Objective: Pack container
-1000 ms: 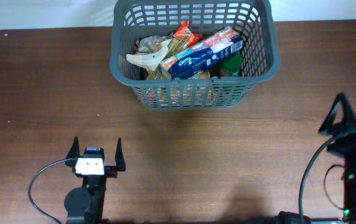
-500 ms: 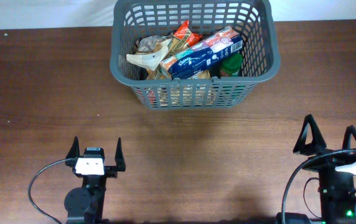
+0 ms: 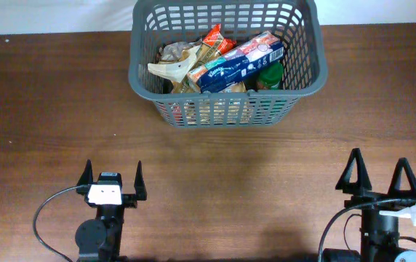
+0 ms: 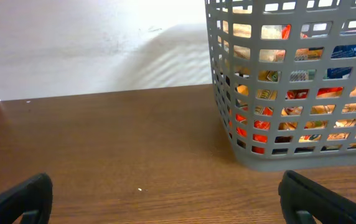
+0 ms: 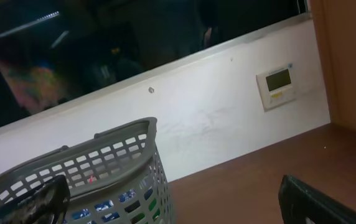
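Observation:
The container (image 3: 137, 73), a dark grey lattice basket, stands at the back middle of the table, filled with packets, among them a blue tissue box (image 3: 238, 62) and a red snack bag (image 3: 214, 38). Its wall also shows in the left wrist view as the container (image 4: 228, 134) and in the right wrist view as the container (image 5: 112, 158). My left gripper (image 3: 111, 177) rests open near the front left, nothing between its fingers. My right gripper (image 3: 379, 177) stands open at the front right, also empty.
Brown wooden table (image 3: 48, 109) all around the basket. A white wall (image 4: 91, 50) runs behind the table. A wall panel with a small display (image 5: 279, 87) hangs at the right. A black cable (image 3: 44, 211) loops beside the left arm.
The right arm has swung down and leftward at the front right, its fingers now pointing toward the back wall, right of the basket. The left arm and the basket have stayed still.

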